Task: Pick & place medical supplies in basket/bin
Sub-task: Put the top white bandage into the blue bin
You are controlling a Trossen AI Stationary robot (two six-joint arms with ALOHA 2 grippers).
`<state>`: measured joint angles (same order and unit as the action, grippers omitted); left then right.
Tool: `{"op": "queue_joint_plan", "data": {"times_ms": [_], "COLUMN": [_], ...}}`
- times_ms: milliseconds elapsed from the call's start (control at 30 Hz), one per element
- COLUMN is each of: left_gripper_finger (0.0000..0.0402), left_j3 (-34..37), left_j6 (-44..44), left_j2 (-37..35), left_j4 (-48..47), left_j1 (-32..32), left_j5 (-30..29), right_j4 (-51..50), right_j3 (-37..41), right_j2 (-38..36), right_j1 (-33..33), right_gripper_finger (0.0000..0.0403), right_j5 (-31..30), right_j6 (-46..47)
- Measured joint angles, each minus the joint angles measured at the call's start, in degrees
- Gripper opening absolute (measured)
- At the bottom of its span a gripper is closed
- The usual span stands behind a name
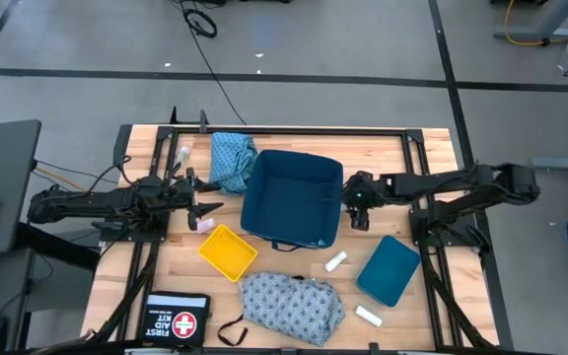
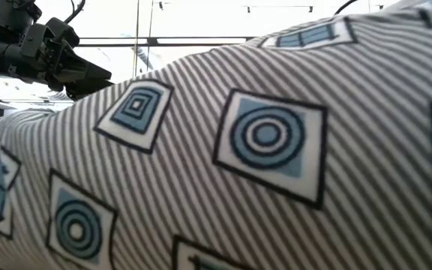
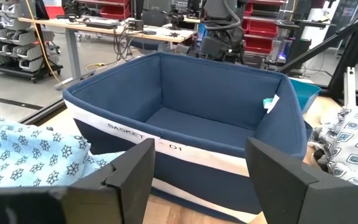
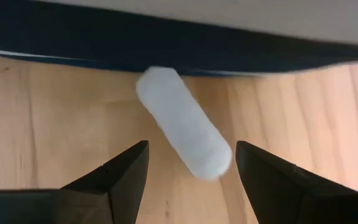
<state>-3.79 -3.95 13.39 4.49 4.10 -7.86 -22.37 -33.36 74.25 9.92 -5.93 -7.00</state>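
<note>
1. Your right gripper [image 4: 191, 180] hung spread above a white roll [image 4: 183, 122] lying beside the basket [image 1: 292, 197], placed for a straddling grasp.
2. Your left gripper [image 3: 197, 177], fingers apart, faced that empty basket.
3. Teal-blue garment [image 1: 231, 158] lay behind.

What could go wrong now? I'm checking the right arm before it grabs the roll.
The white roll lies slanted between the open right gripper's fingers, so a pinch may squirt it sideways. It sits close by the basket wall, so a finger might snag the fabric. The left gripper waits open across the basket.
</note>
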Motion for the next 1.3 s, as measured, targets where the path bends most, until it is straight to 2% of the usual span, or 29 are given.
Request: {"op": "queue_joint_plan", "data": {"times_ms": [267, 700, 867, 1133, 1300], "left_gripper_finger": [0.0238, 0.0238, 0.0238, 0.0238, 0.0238], "left_j3": [0.0, 0.0, 0.0, 0.0, 0.0], "left_j6": [0.02, -0.57, -0.57, -0.27, 0.43], "left_j2": [0.0, 0.0, 0.0, 0.0, 0.0], "left_j4": [-0.17, -0.37, -0.04, 0.83, 1.74], "left_j1": [0.0, 0.0, 0.0, 0.0, 0.01], "left_j5": [0.0, 0.02, 0.04, 2.38, 2.37], "right_j4": [4.66, 3.58, 2.7, 0.46, -1.8], "right_j3": [-0.26, 0.02, 0.02, -0.06, -0.15], "right_j2": [5.26, 6.24, 6.26, 6.13, 5.62], "right_j1": [0.96, 0.93, 0.48, -1.53, -3.02], "right_gripper_finger": [0.0249, 0.024, 0.0185, 0.0021, 0.0016], "right_j5": [1.74, 2.3, 0.55, -1.62, -1.6], "right_j6": [-3.61, -5.95, -5.52, -4.5, -0.18]}}
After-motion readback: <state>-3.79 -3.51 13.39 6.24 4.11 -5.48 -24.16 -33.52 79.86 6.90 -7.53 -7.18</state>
